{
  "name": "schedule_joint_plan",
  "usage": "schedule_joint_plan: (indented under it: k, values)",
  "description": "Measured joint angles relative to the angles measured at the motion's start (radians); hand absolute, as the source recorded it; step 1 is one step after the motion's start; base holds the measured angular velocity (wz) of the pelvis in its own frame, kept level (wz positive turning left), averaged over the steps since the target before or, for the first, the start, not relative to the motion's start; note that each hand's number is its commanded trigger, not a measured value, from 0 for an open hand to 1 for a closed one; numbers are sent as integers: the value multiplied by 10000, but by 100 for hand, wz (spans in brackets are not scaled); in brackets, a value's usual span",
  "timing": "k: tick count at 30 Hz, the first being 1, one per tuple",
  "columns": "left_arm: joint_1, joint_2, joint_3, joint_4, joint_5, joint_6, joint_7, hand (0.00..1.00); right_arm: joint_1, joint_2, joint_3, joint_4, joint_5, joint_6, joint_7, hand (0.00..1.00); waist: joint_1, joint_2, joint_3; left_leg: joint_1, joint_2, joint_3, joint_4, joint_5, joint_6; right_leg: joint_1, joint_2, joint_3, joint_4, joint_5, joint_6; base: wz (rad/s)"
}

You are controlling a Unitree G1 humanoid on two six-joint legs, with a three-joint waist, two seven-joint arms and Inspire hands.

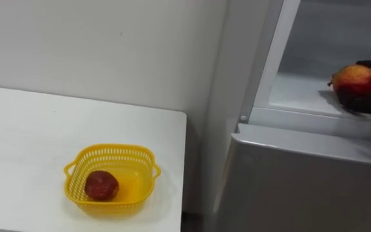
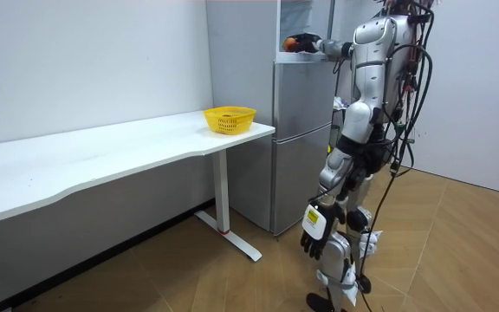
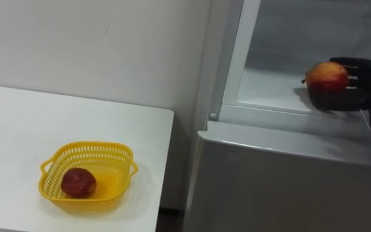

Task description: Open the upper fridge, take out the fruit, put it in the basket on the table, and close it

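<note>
A red and yellow apple (image 3: 327,76) is inside the open upper fridge compartment (image 3: 269,84), just above its white shelf. My right hand (image 3: 359,84) reaches in from the right, its dark fingers curled under and behind the apple (image 1: 354,79). The room view shows me standing upright in front of the fridge (image 2: 301,130), with that arm stretched into the top compartment. My left hand (image 2: 313,243) hangs low at my side with relaxed fingers.
A yellow basket (image 3: 50,164) holding a dark red fruit (image 3: 78,183) stands near the right end of the white table (image 3: 18,122), left of the fridge. The grey lower fridge door (image 3: 282,187) is closed. A white wall is behind.
</note>
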Motion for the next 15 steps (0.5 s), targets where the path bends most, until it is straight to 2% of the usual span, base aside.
schedule_joint_plan:
  k: [5, 15]
  values:
    - [-62, 2, 2, 1, 3, -38, 31, 0, -140, 9, 207, 26, -5, 13, 257, 100, 197, -88, -4, 1, 0, -9, -37, 1, 0, 2, -3, -25, -28, 0, 0, 0]
    - [-41, 8, 33, -32, 10, -142, 53, 0, -141, 43, 214, -72, 30, 51, 500, 100, 102, -164, -33, -61, -22, -123, 54, 2, 2, 43, -21, -153, -26, 0, 0, 3]
